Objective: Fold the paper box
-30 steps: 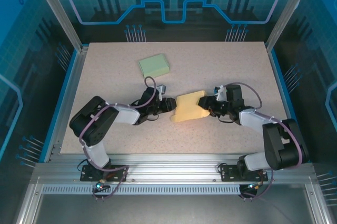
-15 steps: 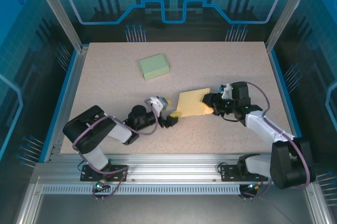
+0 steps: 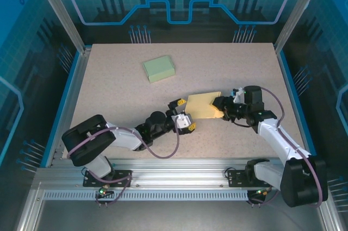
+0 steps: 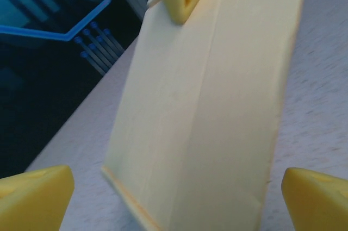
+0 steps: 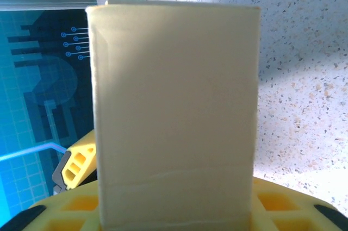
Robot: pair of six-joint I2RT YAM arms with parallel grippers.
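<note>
Left hand (image 3: 183, 114) has let go, now spread wide at the paper box (image 3: 201, 104) end, while right hand (image 3: 219, 107) pinches its other edge.

A pale green block (image 3: 159, 69) lies flat on the speckled table (image 3: 109, 89), toward eleven o'clock. Blue patterned panels (image 3: 179, 2) stand at twelve.

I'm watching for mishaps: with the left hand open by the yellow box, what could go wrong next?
The paper box is pinched by the right hand at one end alone, so it may sag or twist. The open left hand sits at its free end; closing off-centre might crush the creased panel.
</note>
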